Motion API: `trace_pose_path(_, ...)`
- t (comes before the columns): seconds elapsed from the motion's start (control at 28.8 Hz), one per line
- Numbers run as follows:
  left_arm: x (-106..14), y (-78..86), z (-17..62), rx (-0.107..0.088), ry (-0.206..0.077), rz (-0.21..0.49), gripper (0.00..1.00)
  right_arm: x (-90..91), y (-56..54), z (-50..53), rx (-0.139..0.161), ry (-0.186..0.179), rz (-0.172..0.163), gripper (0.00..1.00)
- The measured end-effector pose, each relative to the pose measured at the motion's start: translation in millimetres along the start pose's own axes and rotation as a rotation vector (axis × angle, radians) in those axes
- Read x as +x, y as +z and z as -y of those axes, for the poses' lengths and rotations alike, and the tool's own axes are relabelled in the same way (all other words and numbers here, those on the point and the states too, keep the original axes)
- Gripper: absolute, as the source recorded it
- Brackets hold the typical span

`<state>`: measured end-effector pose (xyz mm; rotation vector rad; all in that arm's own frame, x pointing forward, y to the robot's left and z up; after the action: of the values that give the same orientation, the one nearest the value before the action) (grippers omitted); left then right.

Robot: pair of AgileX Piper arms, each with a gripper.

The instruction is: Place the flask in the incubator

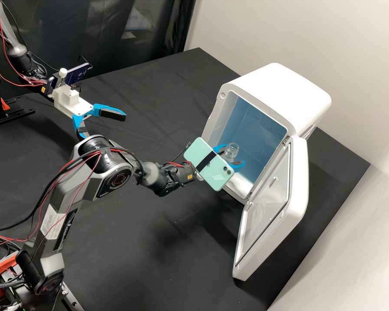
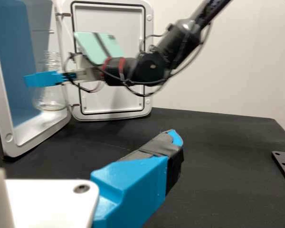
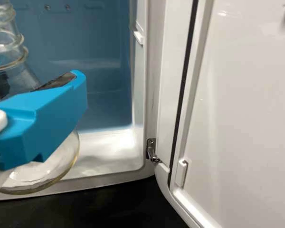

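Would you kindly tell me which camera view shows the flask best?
The left wrist view: it shows the flask side-on, neck to base, in the incubator mouth, the right gripper holding it. The high view hides its body behind the phone; the right wrist view cuts it off at the edge.

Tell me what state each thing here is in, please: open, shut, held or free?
incubator: door swung wide open.
flask: upright, looks empty, gripped just inside the incubator.
right gripper: shut on the flask.
left gripper: open, holding nothing, above the bench.
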<state>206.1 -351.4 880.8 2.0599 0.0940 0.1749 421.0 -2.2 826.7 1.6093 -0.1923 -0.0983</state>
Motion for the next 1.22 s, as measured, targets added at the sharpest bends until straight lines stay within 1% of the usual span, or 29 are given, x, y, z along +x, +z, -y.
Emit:
trace_pose_path(0.03,0.9,2.3,0.6,0.0,-0.003,0.011,1.0,4.6,-0.9,1.3,0.008,-0.004,0.015,0.0)
trace_pose_path(0.1,1.8,4.7,1.3,0.0,-0.006,0.02,1.0,11.1,-2.3,0.6,0.015,0.0,0.029,0.0)
trace_pose_path(0.14,2.2,5.8,1.6,0.0,-0.007,0.025,1.0,15.3,-2.6,0.6,0.015,0.001,0.034,0.0)
trace_pose_path(0.24,2.7,7.1,1.9,0.0,-0.008,0.03,1.0,28.7,-1.8,1.3,0.017,0.0,0.065,0.0)
trace_pose_path(0.38,3.0,8.0,2.1,-0.001,-0.009,0.034,1.0,44.3,-0.8,4.2,-0.007,-0.005,0.082,0.0)
trace_pose_path(0.45,3.0,8.0,2.1,-0.001,-0.008,0.033,1.0,51.6,-0.3,5.6,-0.017,-0.014,0.098,0.0)
trace_pose_path(0.49,3.1,8.0,2.1,-0.002,-0.008,0.032,1.0,54.8,-0.2,6.1,-0.017,-0.019,0.105,0.0)
trace_pose_path(0.69,3.6,9.6,2.5,-0.002,-0.01,0.039,1.0,70.8,0.5,8.8,-0.017,-0.031,0.129,0.0)
trace_pose_path(0.76,3.9,9.5,2.3,-0.005,-0.006,0.035,1.0,73.9,-0.5,7.9,-0.013,-0.026,0.132,0.0)
trace_pose_path(0.87,3.9,9.0,2.0,-0.007,-0.003,0.029,1.0,81.0,0.0,9.0,-0.02,-0.028,0.141,0.0)
trace_pose_path(0.94,4.2,8.8,1.5,-0.007,-0.001,0.028,1.0,84.7,-0.5,8.2,-0.018,-0.019,0.144,0.0)
trace_pose_path(0.97,4.2,8.8,1.5,-0.007,-0.001,0.028,1.0,86.9,0.1,8.9,-0.016,-0.02,0.149,0.0)
trace_pose_path(1.04,4.2,8.8,1.5,-0.007,-0.001,0.028,1.0,90.4,-0.8,8.7,-0.022,-0.027,0.157,0.0)
trace_pose_path(1.08,4.2,8.8,1.5,-0.007,-0.001,0.028,1.0,93.8,0.4,10.3,-0.018,-0.032,0.165,0.0)
trace_pose_path(1.11,4.2,8.8,1.5,-0.007,-0.001,0.028,1.0,95.4,0.6,10.3,-0.016,-0.031,0.17,0.0)
trace_pose_path(1.22,4.5,9.4,1.6,-0.008,-0.001,0.03,1.0,100.3,1.8,11.2,-0.022,-0.031,0.182,0.0)
